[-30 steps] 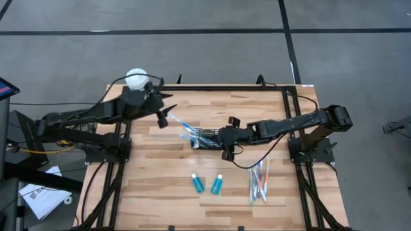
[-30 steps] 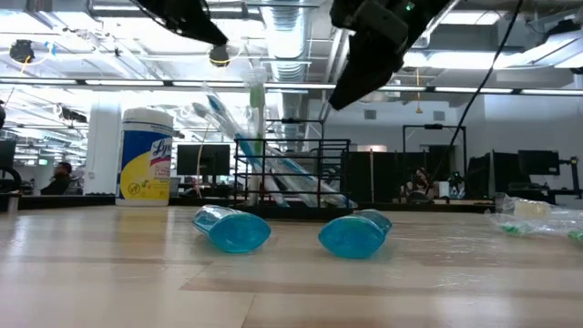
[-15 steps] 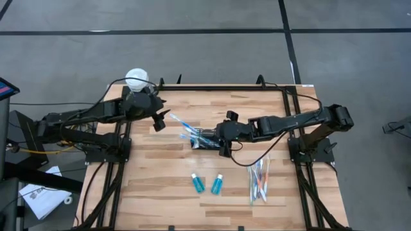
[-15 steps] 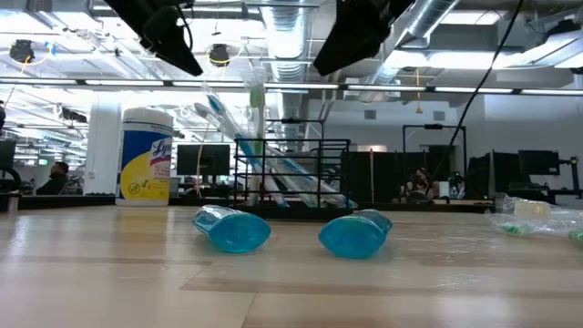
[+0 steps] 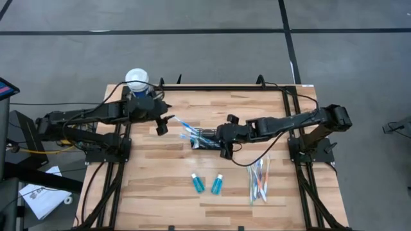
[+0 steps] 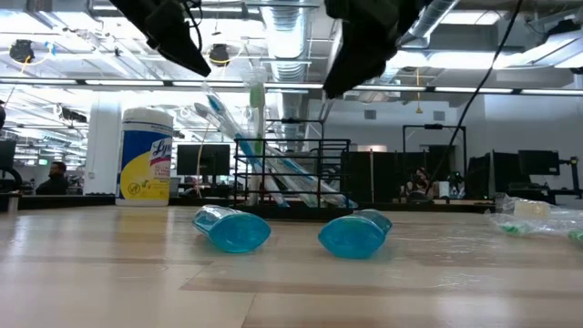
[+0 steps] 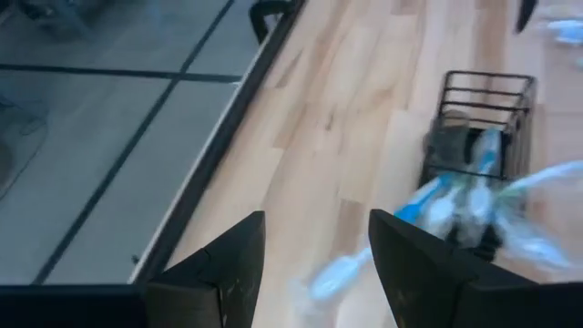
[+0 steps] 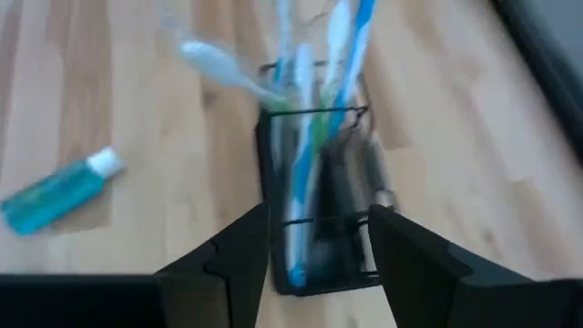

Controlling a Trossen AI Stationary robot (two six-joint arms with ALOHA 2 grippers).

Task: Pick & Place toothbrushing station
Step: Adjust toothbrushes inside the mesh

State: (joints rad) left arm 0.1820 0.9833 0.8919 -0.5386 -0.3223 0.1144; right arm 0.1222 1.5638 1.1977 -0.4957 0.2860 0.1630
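- Toothbrushing station first: the small black wire-mesh rectangular basket [image 5: 204, 138] stands upright near the middle of the light wooden table [image 5: 160, 173], a little toward the far edge, with slim blue and white toothbrushes [image 5: 182, 126] sticking out of it and leaning toward the left arm's side.
- From table height the basket [image 6: 291, 173] shows behind the two small teal tubes [image 6: 233, 228], which lie on their sides on the wood, apart from each other and nearer the camera.
- From above, those tubes [image 5: 198, 183] lie side by side in front of the basket, well apart from it.
- Right gripper [image 5: 225, 136] sits just beside the basket on its right side, the dark arm stretched out nearly flat across the table from its base at the right edge. Its wrist camera looks down on the basket [image 8: 314, 210], which lies between the two dark fingers [image 8: 228, 260]; they stand apart, not closed on the wire.
- Left gripper [image 5: 160, 122] hangs over the table's far left part, near the toothbrush heads, its arm reaching in from the left. Its fingers [image 7: 219, 269] are spread with nothing between them.
- Off to the side, a white-lidded round canister with a yellow label [image 6: 147, 157] stands at the far left corner.
- A loose bunch of toothbrushes in clear wrap [image 5: 259, 180] lies on the right part of the table.
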